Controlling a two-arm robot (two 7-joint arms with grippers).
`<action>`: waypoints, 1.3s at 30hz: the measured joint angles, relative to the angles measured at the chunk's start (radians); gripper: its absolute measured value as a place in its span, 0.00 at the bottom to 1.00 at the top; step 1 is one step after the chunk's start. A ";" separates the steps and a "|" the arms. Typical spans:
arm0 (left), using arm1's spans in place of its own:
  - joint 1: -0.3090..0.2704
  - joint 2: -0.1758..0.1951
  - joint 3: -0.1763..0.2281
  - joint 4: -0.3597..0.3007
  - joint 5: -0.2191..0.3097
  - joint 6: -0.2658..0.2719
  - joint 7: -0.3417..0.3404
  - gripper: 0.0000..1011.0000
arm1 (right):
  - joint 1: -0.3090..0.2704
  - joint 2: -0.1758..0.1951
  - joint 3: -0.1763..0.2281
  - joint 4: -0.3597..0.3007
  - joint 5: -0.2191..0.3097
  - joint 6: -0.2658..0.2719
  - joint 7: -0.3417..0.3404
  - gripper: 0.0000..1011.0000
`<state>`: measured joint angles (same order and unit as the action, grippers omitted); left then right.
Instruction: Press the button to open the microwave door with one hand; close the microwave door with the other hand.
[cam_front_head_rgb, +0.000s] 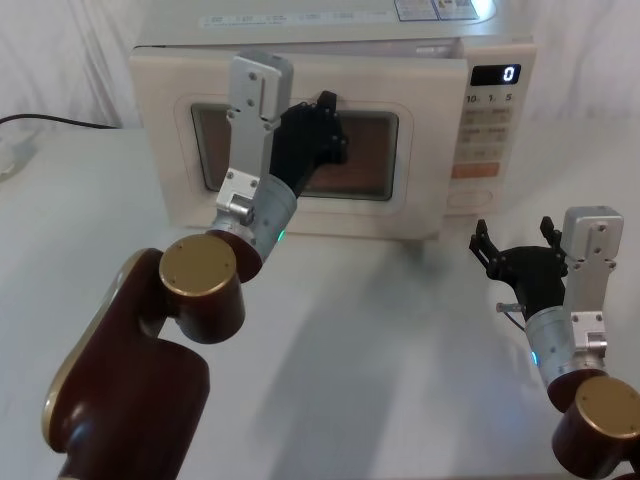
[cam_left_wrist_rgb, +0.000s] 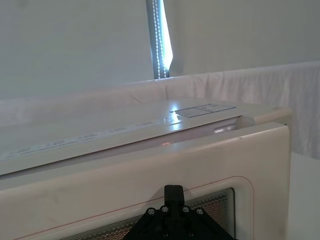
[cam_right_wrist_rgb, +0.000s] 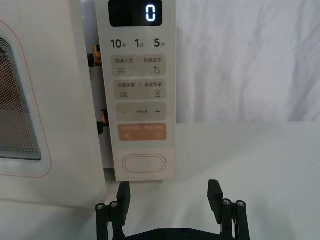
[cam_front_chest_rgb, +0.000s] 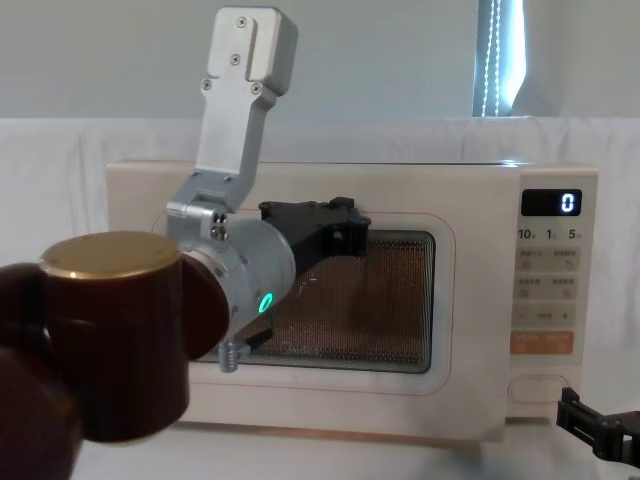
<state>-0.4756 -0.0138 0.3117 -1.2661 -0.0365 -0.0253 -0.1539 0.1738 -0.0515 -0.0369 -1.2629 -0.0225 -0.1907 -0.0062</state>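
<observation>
Your left gripper (cam_front_head_rgb: 328, 120) is up against the microwave door (cam_front_head_rgb: 185, 190), at the upper middle of the dark glass window (cam_front_chest_rgb: 400, 300); in the left wrist view its black tip (cam_left_wrist_rgb: 173, 192) sits right at the window's top edge, but you cannot tell from any view whether its fingers are parted or closed. The door is not fully home: in the head view its right edge stands slightly proud of the microwave (cam_front_head_rgb: 340, 30) body, and in the right wrist view you see a gap between the door edge (cam_right_wrist_rgb: 85, 100) and the control panel (cam_right_wrist_rgb: 142, 90), with the latch hooks (cam_right_wrist_rgb: 95, 52) showing in that gap. The button (cam_right_wrist_rgb: 144, 163), the wide cream oval at the bottom of the panel, lies below the orange key (cam_right_wrist_rgb: 142, 131) and under the display (cam_right_wrist_rgb: 136, 12), which reads 0. Your right gripper (cam_right_wrist_rgb: 169, 197) is spread wide with nothing in it, held low over the white table (cam_front_head_rgb: 400, 330), well back from the panel and a little to the right of the button; it touches nothing. In the head view that gripper (cam_front_head_rgb: 515, 255) sits off the microwave's front right corner, and in the chest view its tip (cam_front_chest_rgb: 600, 425) shows at the lower right, below the button (cam_front_chest_rgb: 537, 386).
</observation>
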 joint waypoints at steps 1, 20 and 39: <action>-0.003 -0.002 0.001 0.004 0.002 0.000 0.000 0.00 | 0.000 0.000 0.000 0.000 0.000 0.000 0.000 0.99; -0.051 -0.033 0.007 0.066 0.026 -0.009 0.013 0.00 | 0.000 0.000 0.000 0.000 0.000 0.000 0.000 0.99; -0.082 -0.048 0.001 0.116 0.045 -0.032 0.024 0.00 | 0.000 0.000 0.000 0.000 0.000 0.000 0.000 0.99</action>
<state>-0.5572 -0.0616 0.3130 -1.1504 0.0088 -0.0576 -0.1303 0.1738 -0.0515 -0.0369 -1.2629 -0.0225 -0.1907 -0.0062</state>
